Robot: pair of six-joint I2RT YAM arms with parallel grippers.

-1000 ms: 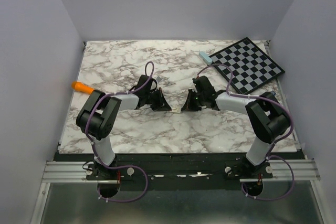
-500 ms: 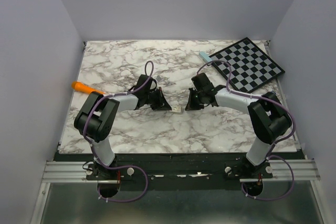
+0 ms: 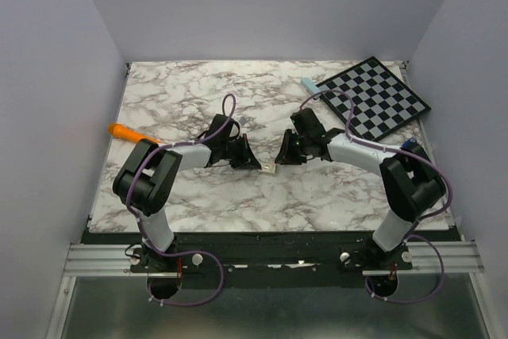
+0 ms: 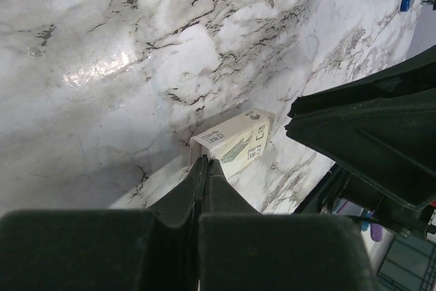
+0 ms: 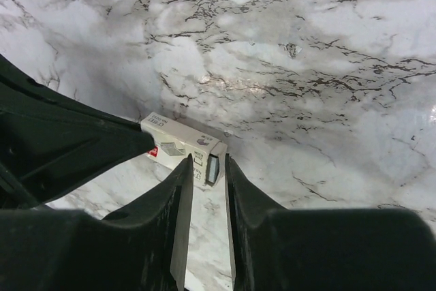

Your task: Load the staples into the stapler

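Note:
A small white staple box (image 3: 270, 169) lies on the marble table between my two grippers. In the right wrist view its open end faces me, and the grey staples (image 5: 213, 168) show inside the box (image 5: 178, 146). My right gripper (image 5: 208, 161) is open a little, one finger on each side of that open end. My left gripper (image 4: 206, 160) is shut with its tips pinching the opposite end of the box (image 4: 235, 142). The stapler (image 3: 309, 86), light blue, lies far back beside the chessboard, away from both the left gripper (image 3: 255, 164) and the right gripper (image 3: 282, 156).
A black-and-white chessboard (image 3: 375, 98) sits tilted at the back right corner. An orange pen-like stick (image 3: 123, 130) lies near the table's left edge. Grey walls close in the table on three sides.
My right gripper was shut and now stands slightly open around the box's open end. The box has shifted a touch toward the near edge. The left gripper stays shut.

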